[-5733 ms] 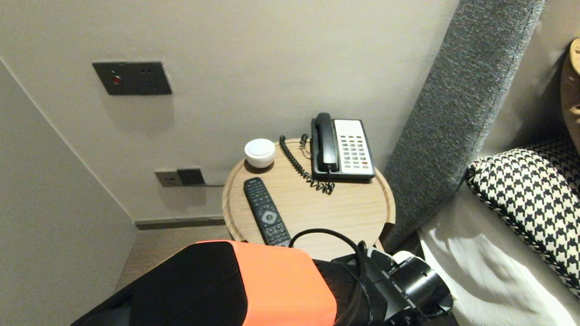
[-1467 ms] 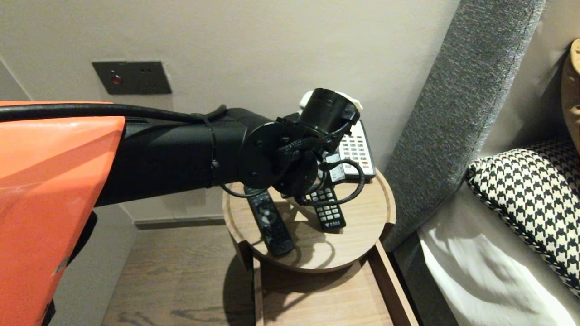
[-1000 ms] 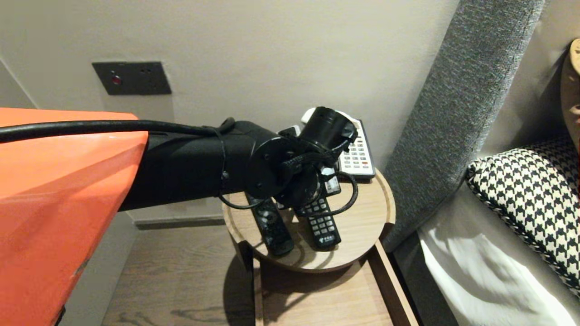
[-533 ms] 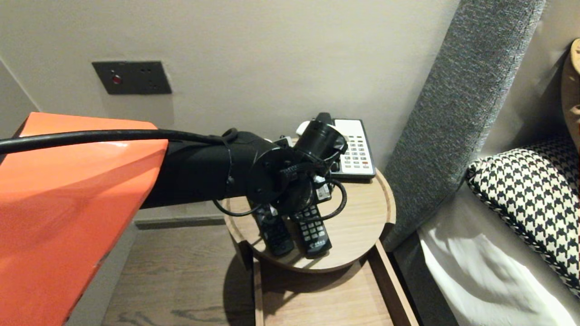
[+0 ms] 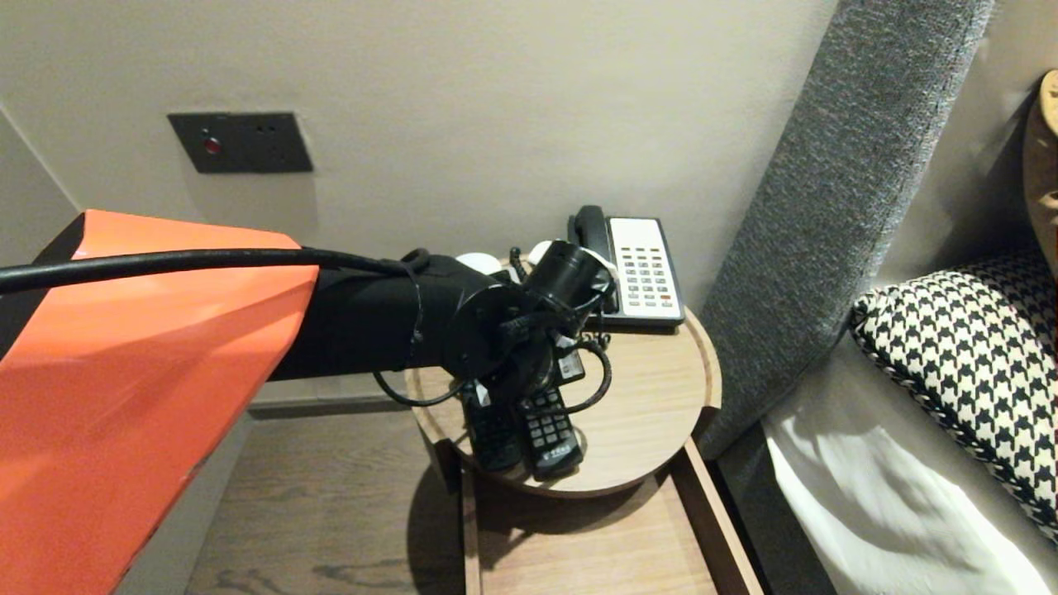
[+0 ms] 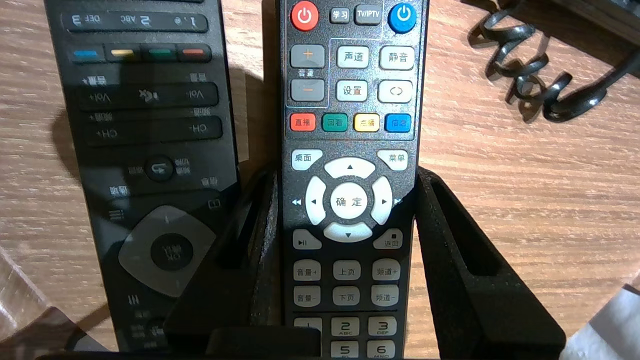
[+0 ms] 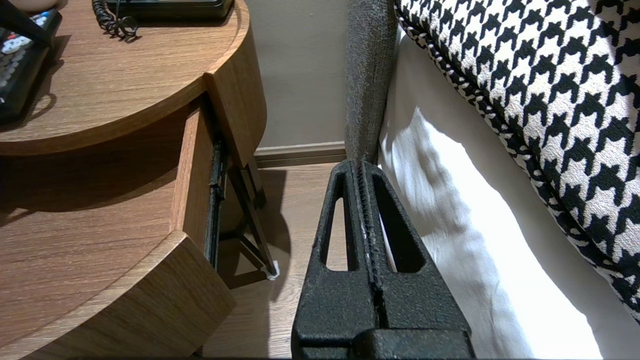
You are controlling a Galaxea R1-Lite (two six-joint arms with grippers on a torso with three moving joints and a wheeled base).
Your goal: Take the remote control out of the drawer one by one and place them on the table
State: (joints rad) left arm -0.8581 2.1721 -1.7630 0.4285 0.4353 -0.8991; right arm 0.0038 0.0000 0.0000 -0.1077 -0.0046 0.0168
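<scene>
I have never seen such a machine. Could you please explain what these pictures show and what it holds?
It is a robot with two arms. The overview picture comes from its head camera; the other two come from cameras on each wrist. The left gripper is closed on a remote with coloured buttons over a round wooden table, beside a second black remote and near a telephone. The right gripper is shut and empty, parked low beside the bed and the open drawer.
</scene>
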